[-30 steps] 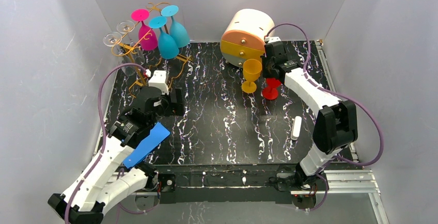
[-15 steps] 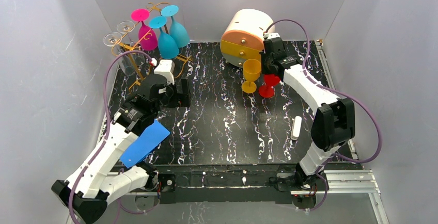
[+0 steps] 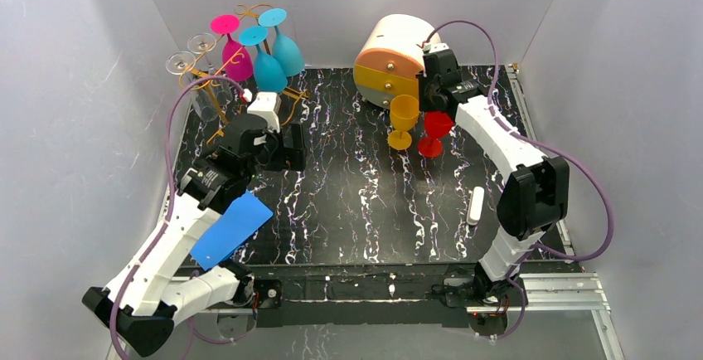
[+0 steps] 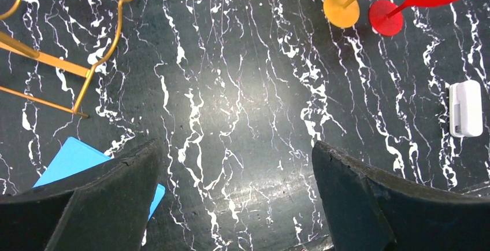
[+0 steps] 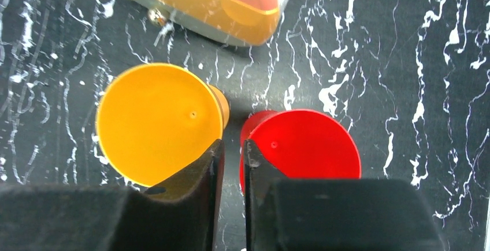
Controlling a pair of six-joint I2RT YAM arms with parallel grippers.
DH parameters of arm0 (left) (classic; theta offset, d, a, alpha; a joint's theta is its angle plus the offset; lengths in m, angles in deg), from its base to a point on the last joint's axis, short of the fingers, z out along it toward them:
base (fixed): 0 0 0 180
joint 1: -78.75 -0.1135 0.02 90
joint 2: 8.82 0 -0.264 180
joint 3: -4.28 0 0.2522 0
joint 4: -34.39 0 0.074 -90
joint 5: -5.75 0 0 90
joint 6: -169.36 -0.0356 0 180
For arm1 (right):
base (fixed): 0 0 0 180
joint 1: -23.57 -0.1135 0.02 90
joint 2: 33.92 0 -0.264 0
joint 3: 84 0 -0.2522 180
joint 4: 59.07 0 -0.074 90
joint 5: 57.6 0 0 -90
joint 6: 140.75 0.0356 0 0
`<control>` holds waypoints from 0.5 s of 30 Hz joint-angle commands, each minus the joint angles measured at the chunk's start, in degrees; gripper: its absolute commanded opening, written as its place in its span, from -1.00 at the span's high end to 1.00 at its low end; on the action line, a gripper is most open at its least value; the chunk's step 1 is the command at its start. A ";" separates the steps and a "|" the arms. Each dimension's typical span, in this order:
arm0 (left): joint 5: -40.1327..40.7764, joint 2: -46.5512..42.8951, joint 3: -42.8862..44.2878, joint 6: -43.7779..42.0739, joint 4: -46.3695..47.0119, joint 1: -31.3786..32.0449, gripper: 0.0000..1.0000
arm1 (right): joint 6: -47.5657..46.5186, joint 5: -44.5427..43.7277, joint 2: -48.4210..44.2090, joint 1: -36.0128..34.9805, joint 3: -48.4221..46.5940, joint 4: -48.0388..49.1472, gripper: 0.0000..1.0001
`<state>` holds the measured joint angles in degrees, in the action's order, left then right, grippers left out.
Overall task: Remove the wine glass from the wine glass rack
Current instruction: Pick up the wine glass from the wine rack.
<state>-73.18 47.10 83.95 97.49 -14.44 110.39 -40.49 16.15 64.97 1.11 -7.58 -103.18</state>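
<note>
Far left: wine glass rack (image 3: pixel 217 86) stands upright on the table (image 3: pixel 348 202) w/ five glasses hung on it: two clear glasses (image 3: pixel 179 63), a pink glass (image 3: pixel 236 60), two teal glasses (image 3: pixel 269 70). Each hangs foot up in a loop, bowl down, so long axis approx vertical, mouth toward the table. Just near-right of it the left gripper (image 4: pixel 234 158) hovers, jaws spread wide, nothing in them, aimed down at bare marble. Step, I'd say: reach for the next hung glass. Next move needs it to go far-left, close on a stem or bowl, then slide the foot out the loop's open end w/o knocking neighbours. Right: yellow glass (image 3: pixel 404 115) & red glass (image 3: pixel 434 128) are already off, upright, mouths up, side by side near the drawer box (image 3: pixel 396 60). Right gripper (image 5: pixel 232 147) is above their rims, jaws a slit apart, pinching nothing.
</note>
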 commanded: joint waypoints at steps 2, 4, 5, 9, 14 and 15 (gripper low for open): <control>-1.81 3.89 7.08 0.58 -3.75 -0.09 -0.97 | -0.41 1.62 -3.02 0.38 -4.90 -1.49 0.34; -3.45 5.32 9.73 1.09 -3.73 -0.09 -0.97 | -0.38 2.46 -4.59 0.35 -5.00 -2.21 0.30; -4.41 6.24 11.34 1.19 -3.69 -0.16 -0.97 | -0.01 3.41 -5.60 0.39 -4.90 -2.56 0.29; -8.44 13.08 22.08 0.49 -6.48 -1.03 -0.97 | 2.62 9.32 -11.05 0.39 -1.85 -2.46 0.21; -13.36 20.37 31.36 0.67 -7.39 -5.19 -0.97 | 8.96 21.10 -21.28 0.40 6.44 1.76 0.03; -15.95 21.19 32.37 0.53 -6.61 -7.07 -0.97 | 9.48 24.61 -23.36 0.39 8.83 3.22 0.03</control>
<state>-81.70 65.27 111.45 98.04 -19.34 108.05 -36.07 27.86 49.98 1.13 -4.61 -105.10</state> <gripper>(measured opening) 0.983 0.478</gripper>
